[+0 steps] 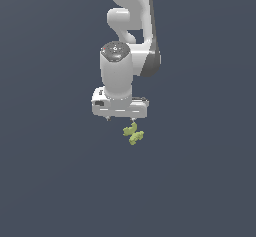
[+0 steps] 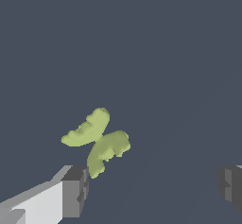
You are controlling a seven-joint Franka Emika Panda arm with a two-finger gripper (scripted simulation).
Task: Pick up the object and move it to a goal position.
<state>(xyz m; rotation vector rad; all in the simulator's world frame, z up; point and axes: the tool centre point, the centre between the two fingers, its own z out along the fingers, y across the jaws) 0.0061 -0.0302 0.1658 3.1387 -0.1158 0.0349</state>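
1. Exterior view: white Panda arm [image 1: 131, 41] points straight down; the gripper [image 1: 120, 119] hangs at its lower end over a plain dark grey floor [image 1: 50, 181].
2. Object [image 1: 133, 133]: small yellow-green lumpy piece, two curved lobes joined in a zigzag. It sits just below the gripper body, offset toward the exterior view's right.
3. Wrist view: the two grey fingertips [image 2: 75, 190] stand wide apart with bare floor between them. Gripper [image 2: 153, 186] spread fully or nearly so, holding nothing.
4. Wrist view: object [image 2: 99, 140] lies close to one fingertip, its lower lobe ending just beside the pad's upper corner. Contact cannot be confirmed. It is not between the fingers.
5. Whether the object rests on the floor cannot be told from either view.
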